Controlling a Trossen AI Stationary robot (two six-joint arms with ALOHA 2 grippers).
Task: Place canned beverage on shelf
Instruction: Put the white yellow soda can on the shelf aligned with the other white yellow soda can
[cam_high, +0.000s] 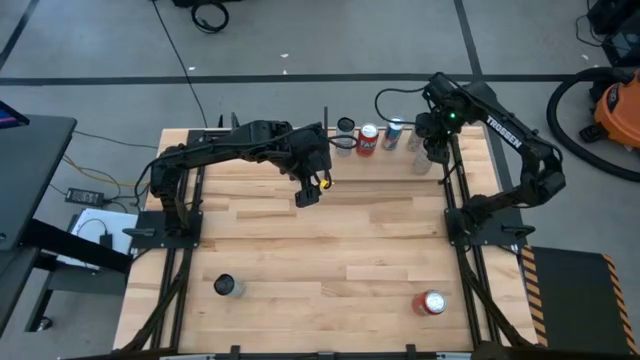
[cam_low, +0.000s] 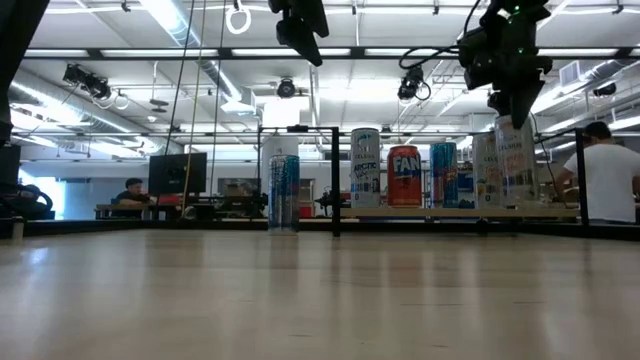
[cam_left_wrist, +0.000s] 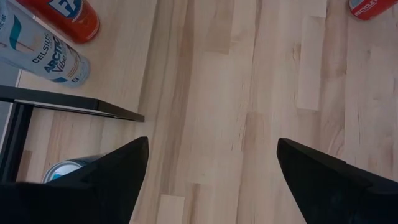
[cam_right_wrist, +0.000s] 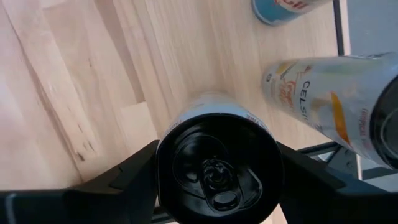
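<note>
The right gripper held a black-topped can upright at the shelf's 3 o'clock end, keeping its base level for release. The left gripper hung wide and empty near centre, clear of the shelf.

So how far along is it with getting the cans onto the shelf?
Several cans already stand on the shelf. The right gripper holds another can at the shelf's right end, not yet released. The left gripper hovers open. At least three cans remain on the table.

Left end effector open, raised mid-table (idle), right end effector opening, far edge.
</note>
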